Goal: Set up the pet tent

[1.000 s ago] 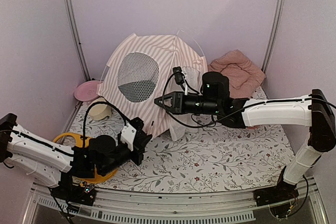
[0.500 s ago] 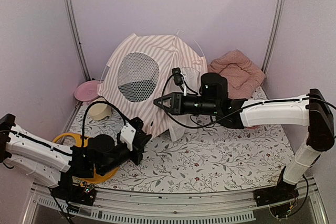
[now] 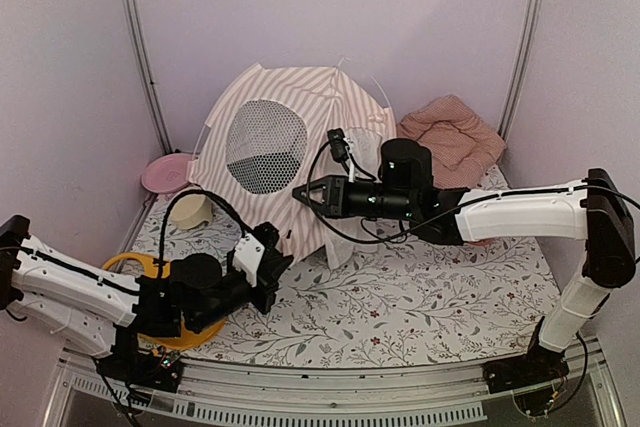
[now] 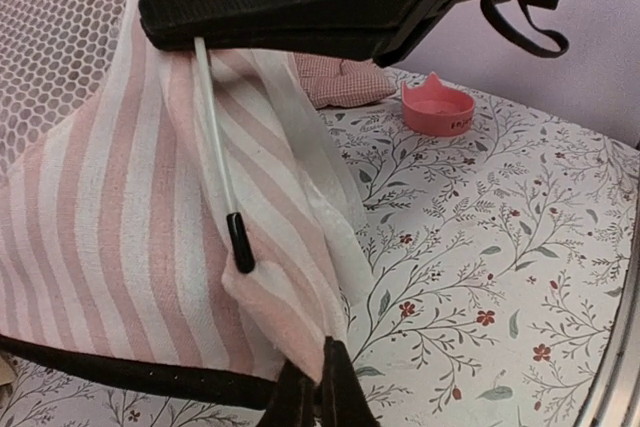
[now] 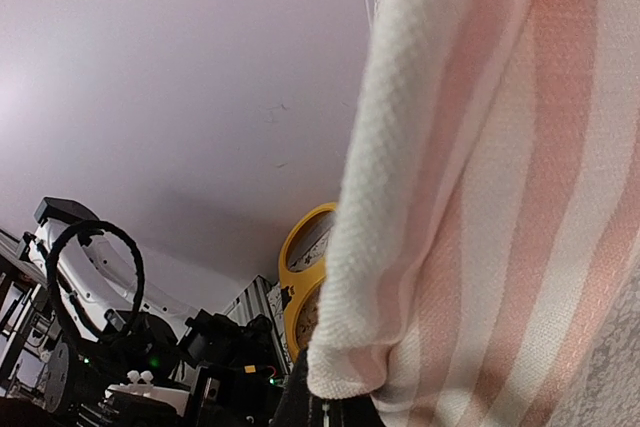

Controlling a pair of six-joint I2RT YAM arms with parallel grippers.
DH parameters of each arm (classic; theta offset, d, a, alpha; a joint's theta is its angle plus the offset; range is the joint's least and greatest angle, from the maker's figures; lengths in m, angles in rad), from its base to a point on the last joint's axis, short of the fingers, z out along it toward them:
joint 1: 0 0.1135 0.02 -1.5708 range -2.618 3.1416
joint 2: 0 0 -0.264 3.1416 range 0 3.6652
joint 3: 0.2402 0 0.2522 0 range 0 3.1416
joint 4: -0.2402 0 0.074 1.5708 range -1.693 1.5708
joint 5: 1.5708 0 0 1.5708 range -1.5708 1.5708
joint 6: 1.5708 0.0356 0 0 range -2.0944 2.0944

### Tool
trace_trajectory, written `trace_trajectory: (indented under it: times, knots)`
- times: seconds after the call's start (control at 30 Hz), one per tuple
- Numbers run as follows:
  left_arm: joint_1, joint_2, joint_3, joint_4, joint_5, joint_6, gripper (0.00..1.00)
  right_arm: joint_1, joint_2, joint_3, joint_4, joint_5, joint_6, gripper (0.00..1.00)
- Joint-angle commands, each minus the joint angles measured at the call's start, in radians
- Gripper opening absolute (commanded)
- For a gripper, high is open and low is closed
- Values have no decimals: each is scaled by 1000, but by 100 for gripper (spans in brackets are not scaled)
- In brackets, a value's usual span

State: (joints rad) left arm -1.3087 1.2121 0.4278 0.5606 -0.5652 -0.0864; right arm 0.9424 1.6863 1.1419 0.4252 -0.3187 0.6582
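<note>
- Because striped fabric fills the right side of the right wrist view, the right hand [image 5: 325, 412] shows there only as a dark sliver at the bottom edge.
- The yellow ring [image 3: 135, 269] lies half hidden under the left arm, and what it is cannot be told. The cream object [image 3: 190, 211] beside the tent is too small to name.
- The pet tent [image 3: 300, 127] stands at the back of the floral-covered surface [image 3: 420, 297], with its round mesh window turned toward the left front. A pink checked cushion [image 3: 450, 132] lies just beside it on the right.
- The right arm reaches across level from the right. Its hand is closed tight on the tent's front edge, pinching a thin white pole [image 4: 215, 137] (black-tipped) against the fabric.
- The left arm lies low over the surface. The left hand [image 4: 318, 387] points up at the tent's lower corner, fingers pressed together with the fabric corner caught at their tips.
- A pink dish [image 3: 163, 173] sits at the tent's back left, partly behind it, and its contents are unreadable.
- A pink eared bowl [image 4: 437, 107] sits near the cushion, with little of its inside showing.
</note>
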Motion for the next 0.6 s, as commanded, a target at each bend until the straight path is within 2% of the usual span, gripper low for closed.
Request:
trace_trajectory:
  times: [0.0, 0.57]
  knots:
    - [-28, 19, 32, 0, 54, 14, 0, -30, 2, 33, -29, 119, -21, 0]
    - [-31, 4, 26, 1, 13, 13, 0, -40, -18, -2, -48, 134, -23, 0]
